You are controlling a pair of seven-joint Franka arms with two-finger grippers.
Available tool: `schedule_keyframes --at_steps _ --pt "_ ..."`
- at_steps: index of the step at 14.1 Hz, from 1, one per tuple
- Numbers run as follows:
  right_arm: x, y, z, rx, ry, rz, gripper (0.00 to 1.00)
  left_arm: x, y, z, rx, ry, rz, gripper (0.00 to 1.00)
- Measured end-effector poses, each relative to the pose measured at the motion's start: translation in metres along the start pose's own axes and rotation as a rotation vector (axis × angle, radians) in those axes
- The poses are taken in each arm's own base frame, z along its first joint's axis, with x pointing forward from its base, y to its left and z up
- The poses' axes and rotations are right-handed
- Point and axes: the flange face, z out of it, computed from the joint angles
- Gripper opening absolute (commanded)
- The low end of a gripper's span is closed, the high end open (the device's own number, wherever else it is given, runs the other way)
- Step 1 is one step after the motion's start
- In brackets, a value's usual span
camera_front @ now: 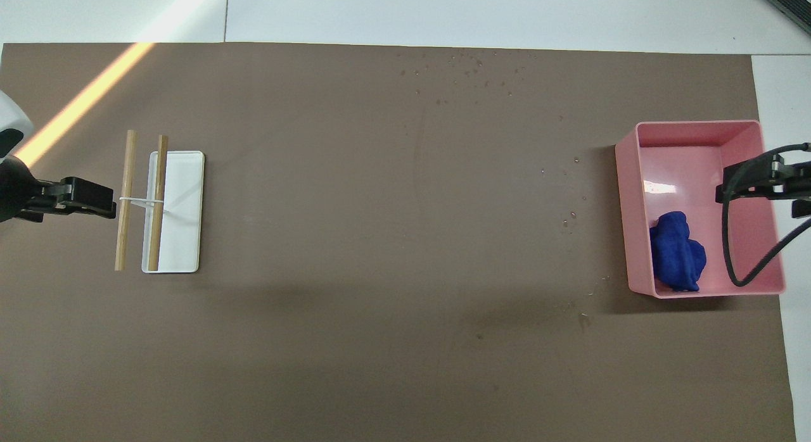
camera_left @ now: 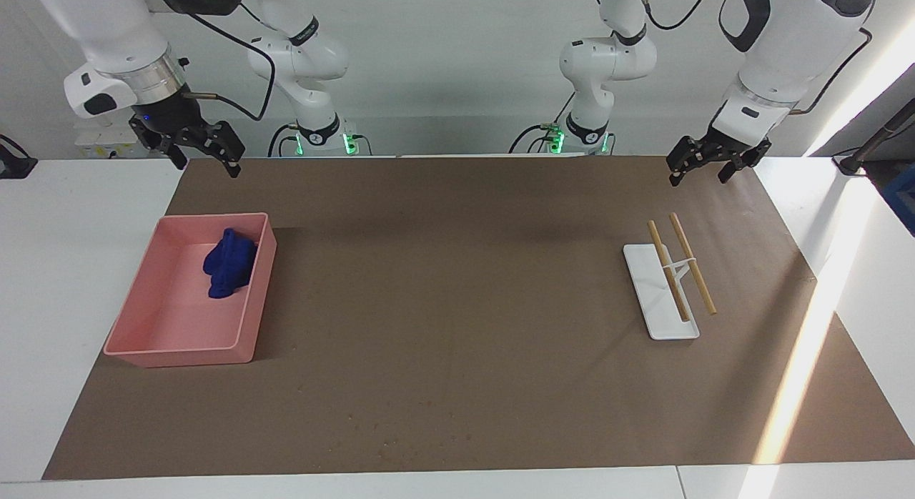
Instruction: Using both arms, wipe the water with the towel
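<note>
The towel [camera_left: 229,269] [camera_front: 678,252] is a crumpled deep-blue bundle lying in the pink tray [camera_left: 168,320] [camera_front: 697,132], in the tray's part nearest the robots. Water shows as small scattered drops [camera_front: 469,68] [camera_left: 414,427] on the brown mat, farther from the robots than the tray. My right gripper [camera_left: 205,161] [camera_front: 757,187] hangs open, high over the tray's side of the mat and well clear of the towel. At the left arm's end of the table, my left gripper [camera_left: 698,176] [camera_front: 101,204] hangs open and holds nothing.
A flat white tray [camera_left: 654,302] [camera_front: 184,208] lies toward the left arm's end, with two wooden sticks [camera_left: 692,264] [camera_front: 127,195] joined by a white band across it. The brown mat [camera_left: 457,284] covers most of the white table. A sunlit stripe crosses that end.
</note>
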Motion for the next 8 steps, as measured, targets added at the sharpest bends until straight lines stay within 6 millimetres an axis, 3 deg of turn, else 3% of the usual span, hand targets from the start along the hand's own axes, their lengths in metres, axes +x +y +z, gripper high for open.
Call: schedule_keyframes --at_steps 8 --pt "0.0012 0.0007 0.0049 -0.009 -0.001 -0.036 1.0 0.0003 -0.0001 0.0001 0.0 0.001 0.0 1.0"
